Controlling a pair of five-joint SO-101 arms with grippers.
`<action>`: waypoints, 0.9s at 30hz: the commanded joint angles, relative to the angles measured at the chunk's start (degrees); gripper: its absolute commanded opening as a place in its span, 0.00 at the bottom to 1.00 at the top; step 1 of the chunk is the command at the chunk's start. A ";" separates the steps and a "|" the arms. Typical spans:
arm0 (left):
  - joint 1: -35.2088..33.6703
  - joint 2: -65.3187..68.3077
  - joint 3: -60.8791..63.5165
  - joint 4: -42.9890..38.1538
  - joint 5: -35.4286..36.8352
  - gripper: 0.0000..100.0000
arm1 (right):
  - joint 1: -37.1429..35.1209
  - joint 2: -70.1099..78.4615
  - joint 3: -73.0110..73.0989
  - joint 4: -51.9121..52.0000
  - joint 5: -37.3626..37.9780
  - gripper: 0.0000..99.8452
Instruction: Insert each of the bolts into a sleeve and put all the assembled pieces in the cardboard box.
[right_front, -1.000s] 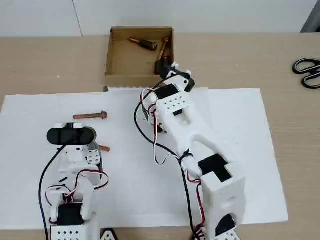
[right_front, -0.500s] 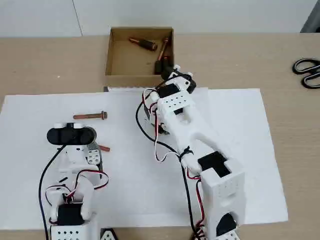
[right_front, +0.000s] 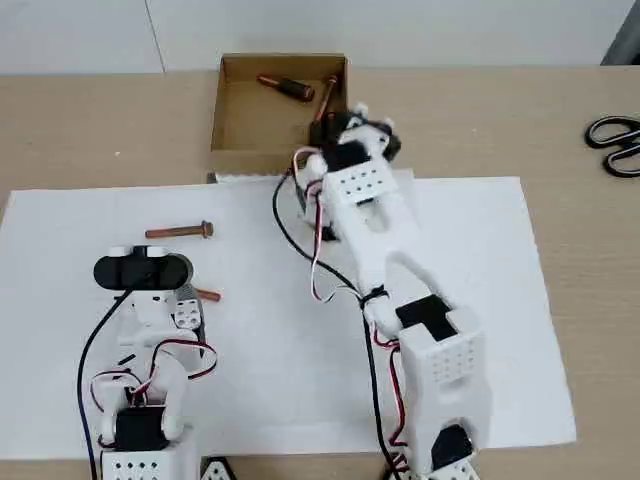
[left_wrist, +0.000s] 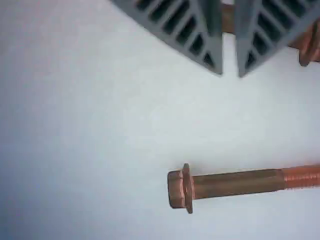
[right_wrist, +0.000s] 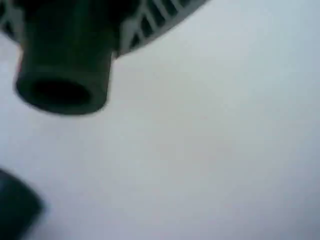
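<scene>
Right now R gripper (right_wrist: 67, 25) is clamped on a black sleeve (right_wrist: 62, 80), up by a near corner of the cardboard box (right_front: 228, 110). L gripper (left_wrist: 229, 70) jaws nearly closed, slim gap; a bolt (left_wrist: 307, 45) crosses behind them, prob. not gripped. Second bolt (left_wrist: 235, 185) lies on paper (right_front: 250, 350) nearby.

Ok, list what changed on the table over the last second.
The right gripper, holding a black sleeve, moved farther toward the cardboard box, over its near right corner. The left gripper, the loose bolt on the paper and the assembled pieces in the box stayed put.
</scene>
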 joint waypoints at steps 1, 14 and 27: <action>-0.18 -0.35 -0.22 0.26 0.09 0.01 | 1.10 -1.19 -14.68 9.45 6.33 0.00; 0.00 -0.35 -0.22 0.26 -0.26 0.01 | 4.88 -17.89 -21.27 9.98 25.93 0.00; 0.00 -0.26 -0.31 0.53 -0.26 0.01 | 6.02 -35.30 -4.84 9.71 33.41 0.00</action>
